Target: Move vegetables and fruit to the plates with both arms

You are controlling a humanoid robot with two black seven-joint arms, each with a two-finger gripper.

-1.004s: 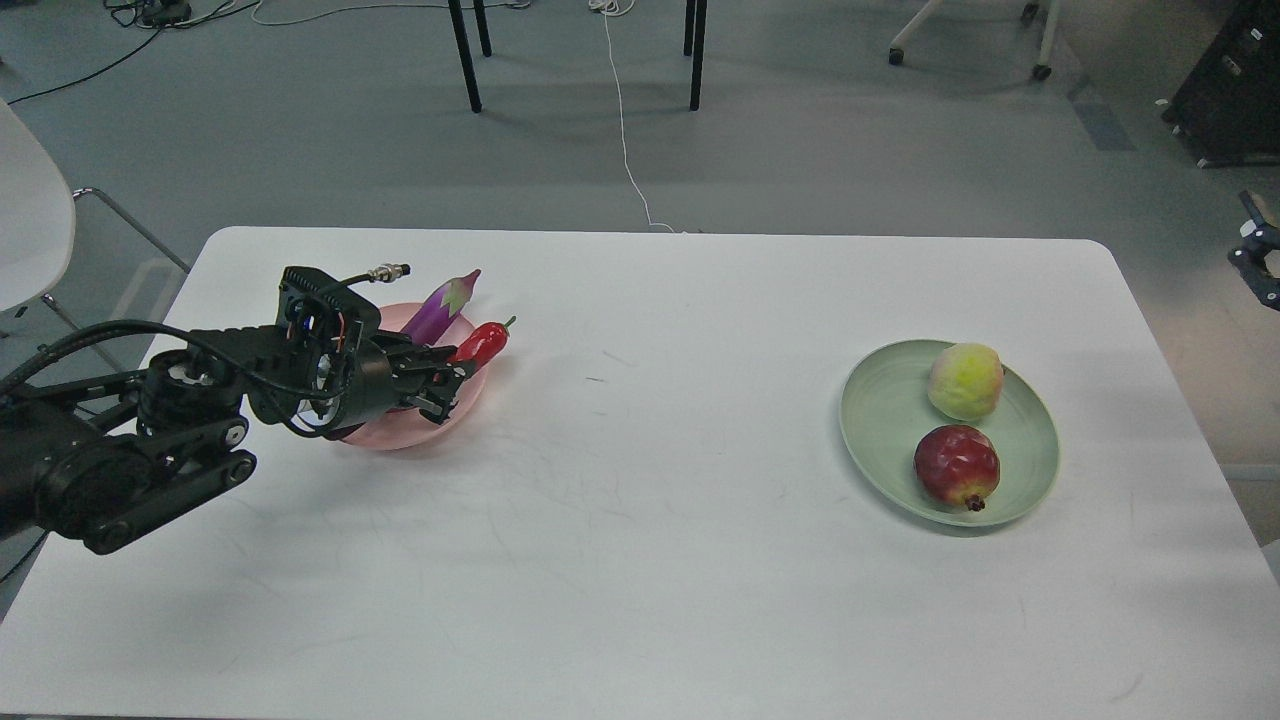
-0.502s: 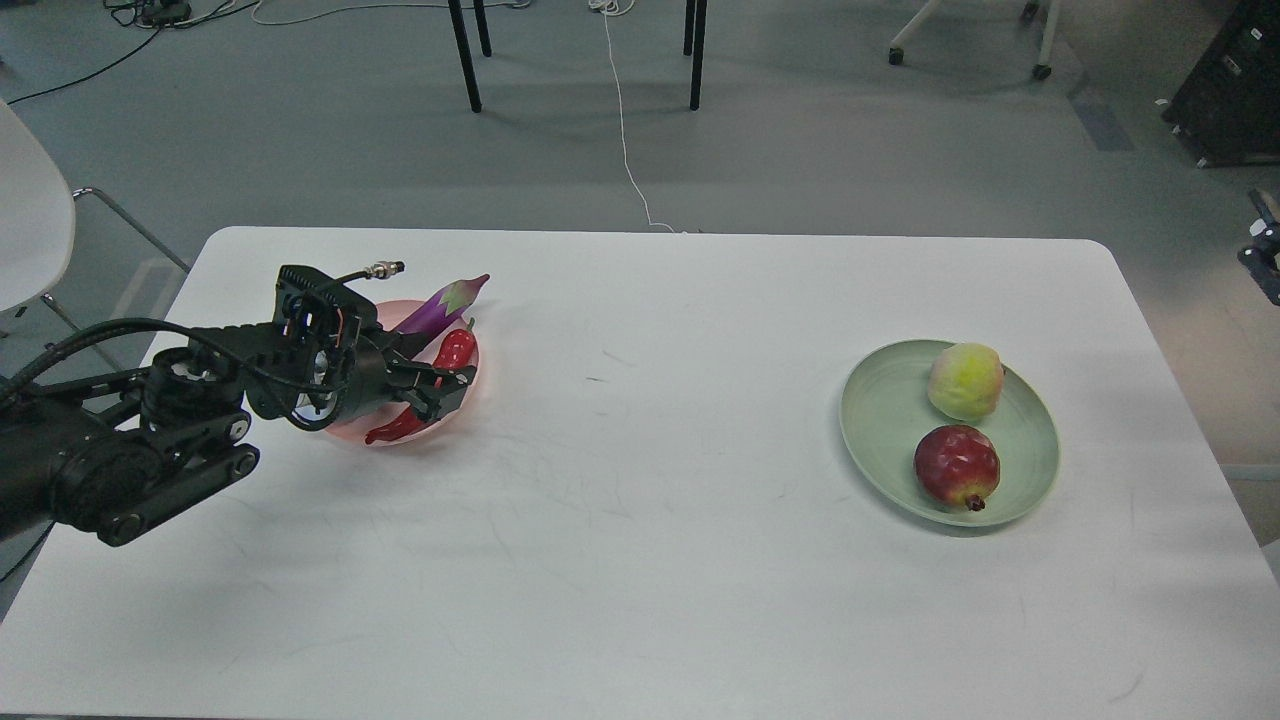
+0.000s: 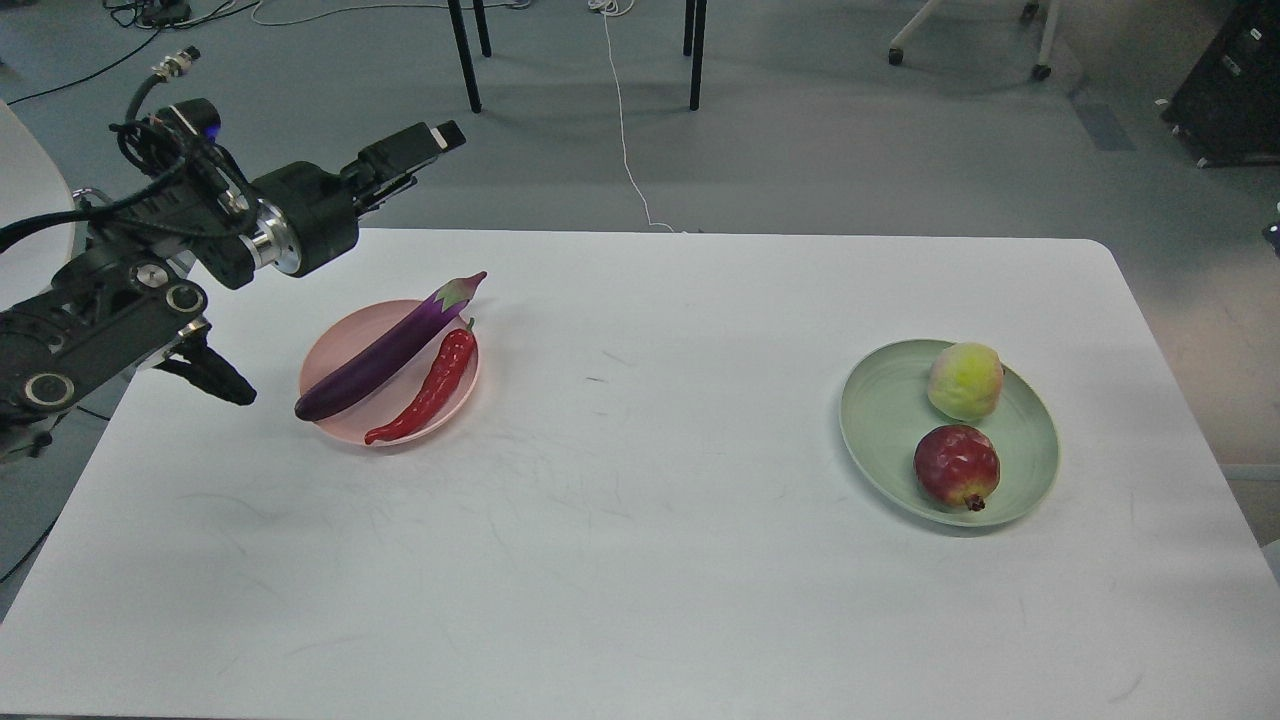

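The purple eggplant (image 3: 385, 350) and the red chili pepper (image 3: 435, 385) lie side by side on the pale pink plate (image 3: 338, 340) at the table's left. The eggplant's cap end sticks out past the far rim. The yellow-green peach (image 3: 965, 380) and the dark red pomegranate (image 3: 957, 467) sit on the pale green plate (image 3: 885, 420) at the right. My left gripper (image 3: 438, 140) is raised high above the table's far left edge, behind the pink plate, pointing right and holding nothing. Its fingers overlap from this side. My right gripper is out of view.
The white table (image 3: 640, 560) carries only the two plates. Black table legs (image 3: 465, 55) and a white cable (image 3: 625, 130) are on the floor behind. A white chair (image 3: 30, 220) stands at the far left.
My left gripper let go of the chili pepper, which now lies on the pink plate beside the eggplant. The left arm then lifted up and back. The right arm barely moved.
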